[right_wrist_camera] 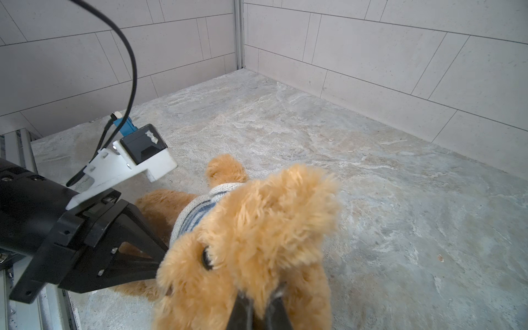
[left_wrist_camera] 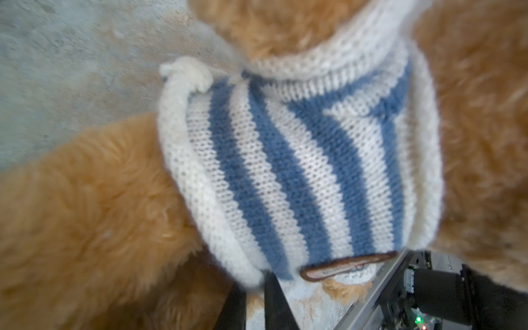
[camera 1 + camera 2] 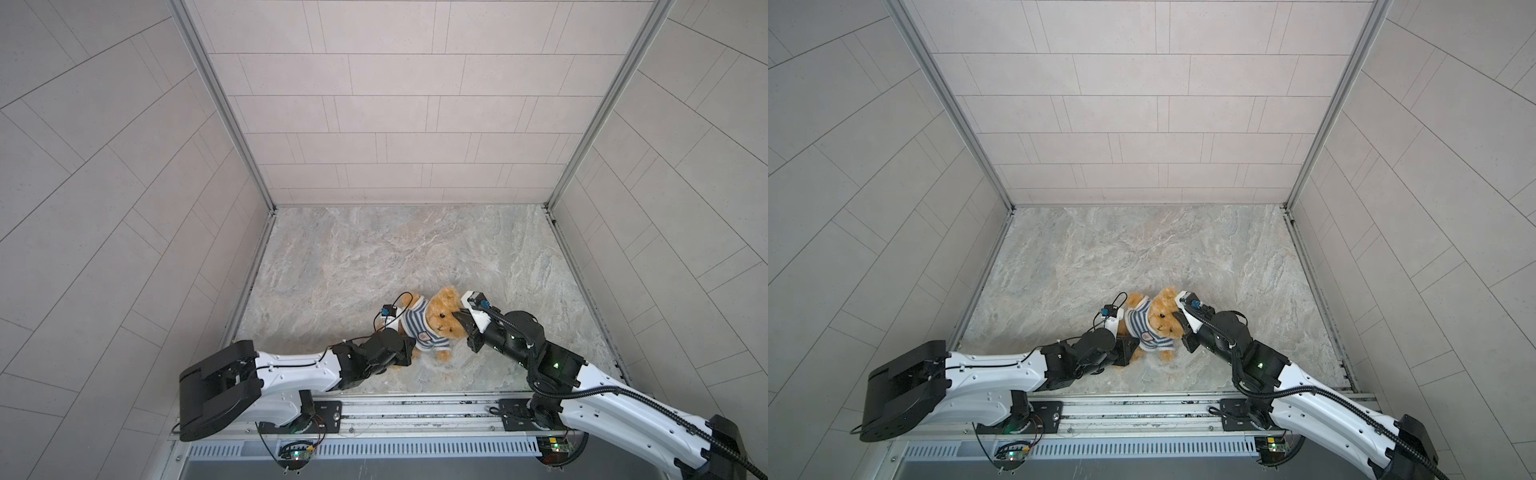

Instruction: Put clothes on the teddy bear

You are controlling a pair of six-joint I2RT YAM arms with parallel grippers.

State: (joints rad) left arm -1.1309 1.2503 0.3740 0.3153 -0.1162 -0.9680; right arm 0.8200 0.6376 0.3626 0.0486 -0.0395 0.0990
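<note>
The teddy bear (image 3: 444, 311) (image 3: 1163, 311) lies on the marble tabletop (image 3: 374, 257) near the front, wearing the blue-and-white striped shirt (image 3: 419, 328) (image 3: 1144, 326). From the right, my right gripper (image 3: 455, 313) (image 1: 258, 303) is shut on the fur of the bear's head (image 1: 257, 228). My left gripper (image 2: 257, 283) (image 3: 1136, 347) comes in from the left at the bear's belly. Its jaws stand narrow, pinching the shirt's white hem (image 2: 248, 271) beside the badge (image 2: 348, 264). In the right wrist view the bear's head hides the left fingertips.
Tiled walls (image 3: 124, 208) close the table on the left, back and right. A metal rail (image 3: 415, 409) carrying both arm bases runs along the front edge. Bare marble stretches behind the bear toward the back wall (image 3: 407, 124).
</note>
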